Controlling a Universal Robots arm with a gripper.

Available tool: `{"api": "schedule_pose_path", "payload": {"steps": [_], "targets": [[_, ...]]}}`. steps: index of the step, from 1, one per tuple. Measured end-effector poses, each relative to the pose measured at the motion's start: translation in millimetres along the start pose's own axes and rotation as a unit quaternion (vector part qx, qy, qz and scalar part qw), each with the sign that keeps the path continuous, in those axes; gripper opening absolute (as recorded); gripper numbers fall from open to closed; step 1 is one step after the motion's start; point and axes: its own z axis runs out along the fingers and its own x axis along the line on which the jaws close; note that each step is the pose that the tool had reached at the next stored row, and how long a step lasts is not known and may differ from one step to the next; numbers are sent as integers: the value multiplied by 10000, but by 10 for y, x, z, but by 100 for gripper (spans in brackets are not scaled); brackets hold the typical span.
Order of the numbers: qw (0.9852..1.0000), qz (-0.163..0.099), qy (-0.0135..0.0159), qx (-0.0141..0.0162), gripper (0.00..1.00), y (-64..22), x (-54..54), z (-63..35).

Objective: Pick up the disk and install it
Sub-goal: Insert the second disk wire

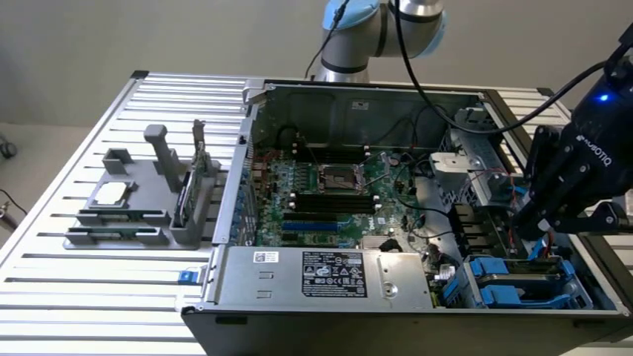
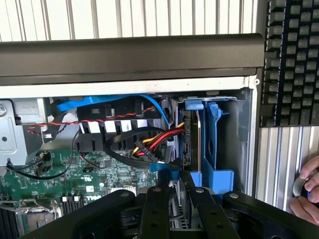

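The disk [image 2: 192, 142] stands on edge in the drive bay at the open computer case's corner, with blue carrier plastic [image 2: 213, 142] around it. My gripper [image 2: 175, 180] has its black fingers [image 2: 155, 209] drawn close together at the cables beside the drive bay. In the exterior view the gripper [image 1: 537, 231] hangs beside the blue drive bay [image 1: 509, 288] at the case's front right, and its body does not hide the disk.
Red, yellow and black cables [image 2: 149, 142] and a blue cable [image 2: 107, 103] lie beside the bay. The motherboard [image 1: 331, 189] and power-supply box [image 1: 331, 273] fill the case. A grey fixture [image 1: 138, 204] with a small chip [image 1: 109, 193] stands at the exterior view's left. A hand [image 2: 306, 196] rests near a keyboard [image 2: 294, 59].
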Motion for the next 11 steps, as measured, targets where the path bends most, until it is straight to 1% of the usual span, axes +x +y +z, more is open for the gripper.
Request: {"api": "schedule_pose_path", "payload": {"steps": [1, 11], "targets": [[10000, 0, 0, 0, 16, 2, 1, 3], [10000, 0, 3, 0, 16, 8, -2, 32]]}}
